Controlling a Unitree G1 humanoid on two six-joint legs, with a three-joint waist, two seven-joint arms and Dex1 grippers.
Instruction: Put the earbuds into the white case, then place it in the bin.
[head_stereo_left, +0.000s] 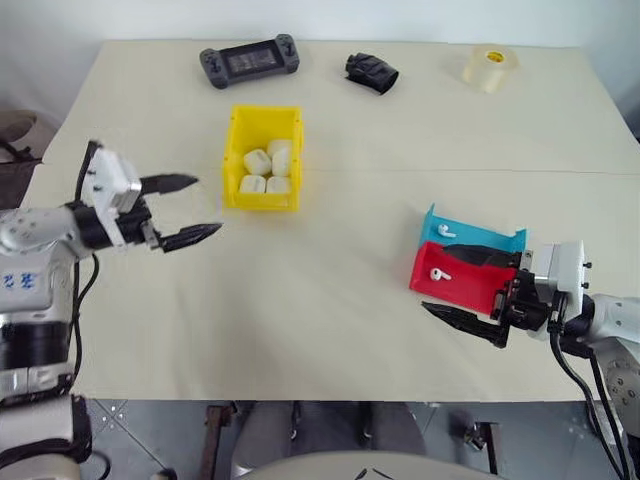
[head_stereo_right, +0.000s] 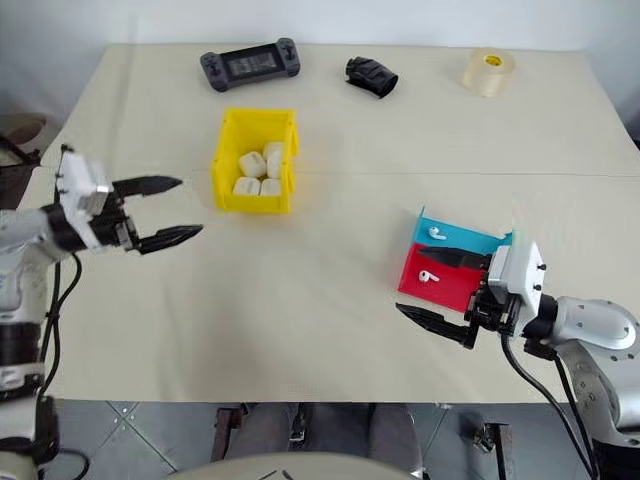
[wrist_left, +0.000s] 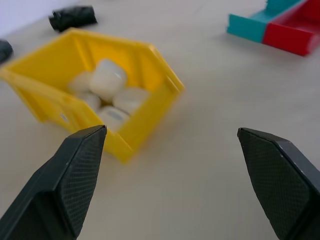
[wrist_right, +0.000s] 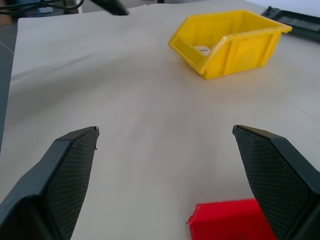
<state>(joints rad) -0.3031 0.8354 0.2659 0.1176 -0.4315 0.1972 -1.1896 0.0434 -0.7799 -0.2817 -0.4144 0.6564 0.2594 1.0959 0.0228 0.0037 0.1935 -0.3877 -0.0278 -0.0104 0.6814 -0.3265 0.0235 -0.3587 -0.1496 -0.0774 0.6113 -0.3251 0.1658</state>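
Both black fingers of the left gripper (head_stereo_left: 190, 210) stand wide apart with nothing between them, above bare table (head_stereo_left: 300, 320). Just right of those fingertips sits the yellow bin (head_stereo_left: 263, 157), holding five white cases (head_stereo_left: 266, 170) bunched together. Beyond it, at the far edge, lie a dark handheld game console (head_stereo_left: 249, 60), a crumpled black object (head_stereo_left: 371, 72) and a roll of tape (head_stereo_left: 490, 67). Further right, the teal tray (head_stereo_left: 470, 232) and red tray (head_stereo_left: 462, 281) sit side by side, one earbud (head_stereo_left: 446, 231) in the teal, another earbud (head_stereo_left: 439, 273) in the red. Straddling the red tray's near right corner, the right gripper (head_stereo_left: 468, 287) is also spread wide and empty, one finger over the tray, the other before it.
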